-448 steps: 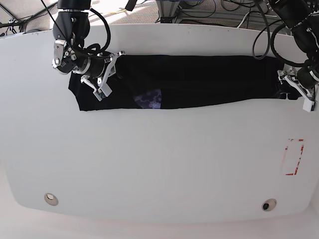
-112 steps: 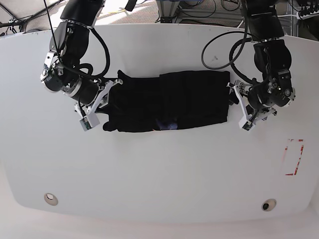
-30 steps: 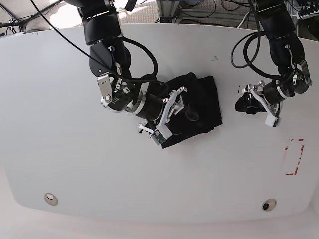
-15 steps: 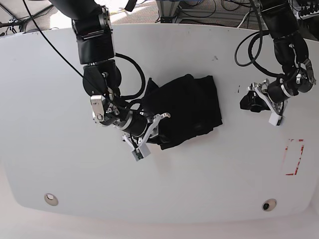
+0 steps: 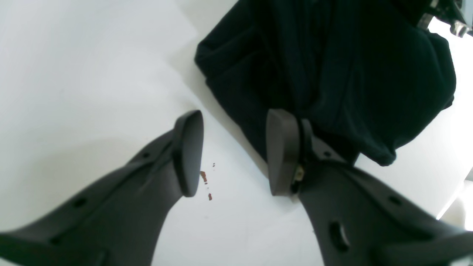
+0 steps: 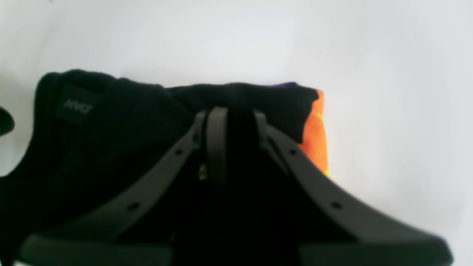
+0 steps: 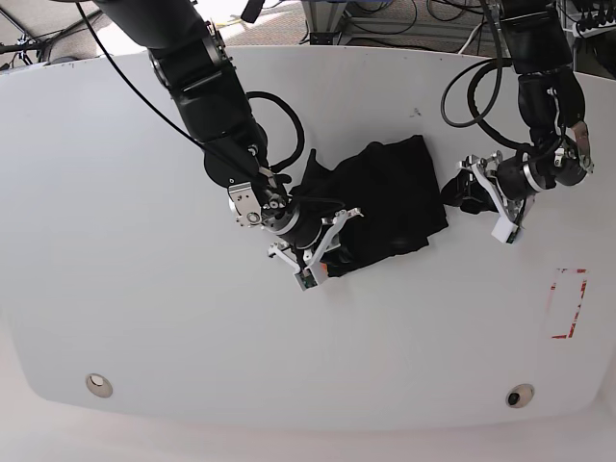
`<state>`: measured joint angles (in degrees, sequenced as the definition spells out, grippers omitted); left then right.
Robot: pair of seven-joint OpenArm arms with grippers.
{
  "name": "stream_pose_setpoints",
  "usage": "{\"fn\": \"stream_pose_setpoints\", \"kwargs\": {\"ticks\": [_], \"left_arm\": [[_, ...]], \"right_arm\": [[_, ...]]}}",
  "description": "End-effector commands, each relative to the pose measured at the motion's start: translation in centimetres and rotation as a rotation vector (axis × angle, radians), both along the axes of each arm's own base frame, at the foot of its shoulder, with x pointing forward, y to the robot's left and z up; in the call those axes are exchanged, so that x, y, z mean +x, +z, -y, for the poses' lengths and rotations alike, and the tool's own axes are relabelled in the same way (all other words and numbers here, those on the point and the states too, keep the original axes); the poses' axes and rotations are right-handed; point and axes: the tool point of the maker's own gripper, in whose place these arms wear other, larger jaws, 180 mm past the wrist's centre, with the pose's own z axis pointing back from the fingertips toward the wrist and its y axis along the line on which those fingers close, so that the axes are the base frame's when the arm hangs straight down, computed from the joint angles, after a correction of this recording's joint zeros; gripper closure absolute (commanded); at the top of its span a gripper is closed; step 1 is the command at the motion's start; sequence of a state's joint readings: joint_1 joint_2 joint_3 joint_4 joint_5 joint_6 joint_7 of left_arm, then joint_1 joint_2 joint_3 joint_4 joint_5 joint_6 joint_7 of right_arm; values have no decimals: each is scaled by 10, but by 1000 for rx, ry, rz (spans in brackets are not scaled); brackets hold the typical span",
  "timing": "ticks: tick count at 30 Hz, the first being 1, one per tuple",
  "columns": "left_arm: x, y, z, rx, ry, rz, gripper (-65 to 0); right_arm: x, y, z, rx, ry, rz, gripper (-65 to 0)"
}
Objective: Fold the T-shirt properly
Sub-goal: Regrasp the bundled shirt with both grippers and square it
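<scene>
1. The T-shirt point(image 7: 385, 204) lies near the middle of the white table point(image 7: 144, 318) as a small, lumpy black bundle, folded over itself several times, with its edges uneven.

2. The right gripper point(image 6: 231, 125) sits at the bundle's near-left corner in the base view. In its wrist view the jaws are drawn narrow with black cloth between them, so it appears to be pinching a fold of the shirt.

3. Beside that pinch, a strip of the orange print point(image 6: 316, 136) shows at the bundle's edge, and a small dark label point(image 6: 77, 106) lies on the cloth to the other side.

4. The left gripper point(image 5: 234, 151) is at the opposite side of the bundle. Its jaws stand partly apart with bare table between them; one finger point(image 5: 281, 147) hovers above the shirt's edge but nothing is clamped.

5. A few small red specks point(image 5: 205, 181) mark the table just beside the left gripper.

6. Judging by the sags and creases, the cloth is soft, light and limp. It will drape from any hold and slide easily on the smooth table, and stacked layers may slip apart.

7. A good hold is probably at a corner or folded edge, catching all layers, with the other arm steadying the far side.
</scene>
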<state>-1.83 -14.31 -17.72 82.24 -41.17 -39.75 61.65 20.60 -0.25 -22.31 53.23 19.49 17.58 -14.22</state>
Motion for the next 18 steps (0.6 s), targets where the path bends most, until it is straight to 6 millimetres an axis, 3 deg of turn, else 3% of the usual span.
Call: {"fn": "stream_pose_setpoints", "kwargs": {"ticks": [1, 5, 10, 14, 18], "left_arm": [[14, 23, 2, -5, -10, 84, -253], [19, 47, 25, 25, -96, 166, -253], [15, 73, 66, 51, -231, 255, -253], [14, 89, 101, 20, -302, 313, -253], [9, 87, 131, -17, -355, 307, -253]], "right_arm": [[-2, -6, -3, -44, 9, -36, -95], [1, 20, -1, -26, 4, -3, -95], [7, 74, 7, -40, 20, 84, -95], [2, 98, 10, -66, 43, 121, -95], [3, 104, 18, -88, 41, 134, -95]]}}
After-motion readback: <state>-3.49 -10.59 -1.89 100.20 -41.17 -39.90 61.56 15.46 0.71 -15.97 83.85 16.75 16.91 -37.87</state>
